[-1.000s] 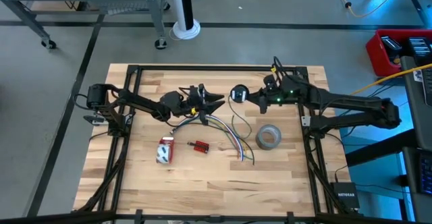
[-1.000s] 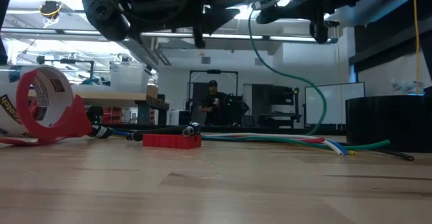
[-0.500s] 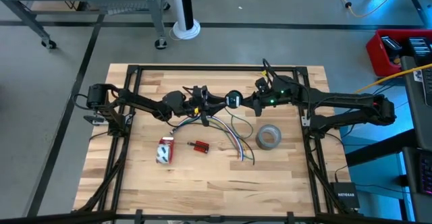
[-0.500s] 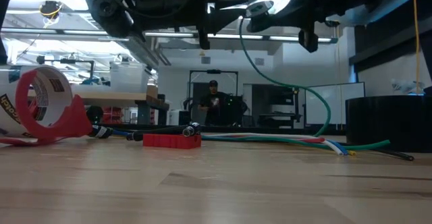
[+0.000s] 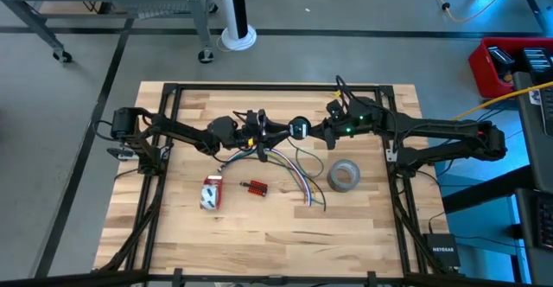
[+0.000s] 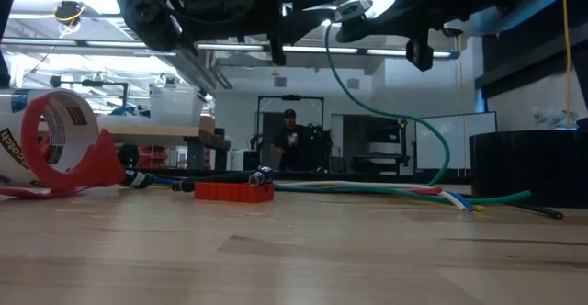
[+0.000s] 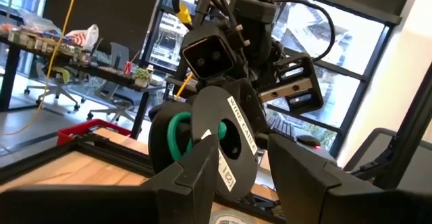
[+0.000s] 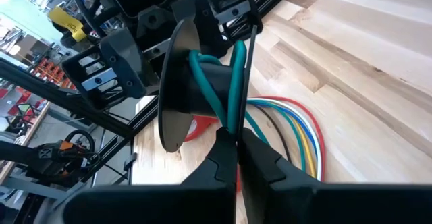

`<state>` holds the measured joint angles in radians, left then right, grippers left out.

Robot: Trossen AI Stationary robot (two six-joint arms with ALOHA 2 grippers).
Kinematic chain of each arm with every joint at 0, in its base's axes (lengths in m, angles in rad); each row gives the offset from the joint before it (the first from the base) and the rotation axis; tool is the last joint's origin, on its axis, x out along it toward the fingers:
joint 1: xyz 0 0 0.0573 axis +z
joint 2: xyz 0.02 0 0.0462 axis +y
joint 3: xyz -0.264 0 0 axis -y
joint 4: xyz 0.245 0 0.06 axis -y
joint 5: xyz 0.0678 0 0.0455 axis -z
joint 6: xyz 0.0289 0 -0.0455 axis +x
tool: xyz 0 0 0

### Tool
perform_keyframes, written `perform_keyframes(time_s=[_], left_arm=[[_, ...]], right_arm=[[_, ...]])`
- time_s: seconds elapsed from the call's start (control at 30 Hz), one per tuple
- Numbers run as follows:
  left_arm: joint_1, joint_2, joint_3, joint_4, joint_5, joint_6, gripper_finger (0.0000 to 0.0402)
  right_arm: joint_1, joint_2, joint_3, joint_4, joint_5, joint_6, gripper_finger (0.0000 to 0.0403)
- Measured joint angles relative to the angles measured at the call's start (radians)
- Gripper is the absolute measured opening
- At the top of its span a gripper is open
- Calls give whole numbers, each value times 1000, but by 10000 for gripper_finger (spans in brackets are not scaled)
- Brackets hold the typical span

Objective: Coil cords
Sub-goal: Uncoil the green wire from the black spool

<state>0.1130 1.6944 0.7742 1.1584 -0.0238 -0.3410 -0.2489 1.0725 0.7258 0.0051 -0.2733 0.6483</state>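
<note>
A small black spool (image 5: 299,128) wound with teal-green cord (image 8: 228,82) hangs in the air between my two grippers, above the middle of the table. My right gripper (image 8: 237,146) is shut on it. My left gripper (image 7: 243,163) is open. Its fingers stand on either side of the spool's labelled flange (image 7: 233,140). The cord's free length (image 6: 372,103) hangs in a loop from the spool down to the table. My right gripper pinches the rim of the spool's near flange (image 8: 244,82), with a strand of teal cord (image 8: 233,119) at the fingertips. It comes level from the table's right. The spool is lifted clear of the table. My left gripper: I cannot tell whether its finger (image 7: 199,163) touches the flange.
A bundle of coloured cables (image 5: 294,173) lies on the table below the grippers. A grey tape roll (image 5: 343,175) is to the right of it. A red tape dispenser (image 5: 211,192) and a small red part (image 5: 255,187) are to the left. A person (image 6: 290,140) stands far back in the room.
My right gripper has carried the spool toward the table's left, up to my left gripper's open fingers, and has then held still. The hanging cord has swung along with it. The spool still shows as a round disc from above.
</note>
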Motion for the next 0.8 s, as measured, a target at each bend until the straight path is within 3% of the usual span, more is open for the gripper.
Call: perform_keyframes(time_s=[0.4,0.6,0.8], left_arm=[[22,-90,0,-116,-63,66,127],[29,-103,-1,-237,-24,3,127],[7,-103,-1,-197,-5,7,127]], right_arm=[[1,-2,0,-6,-10,-15,2],[1,-2,0,-3,-14,-27,5],[1,-2,2,12,-18,-28,2]])
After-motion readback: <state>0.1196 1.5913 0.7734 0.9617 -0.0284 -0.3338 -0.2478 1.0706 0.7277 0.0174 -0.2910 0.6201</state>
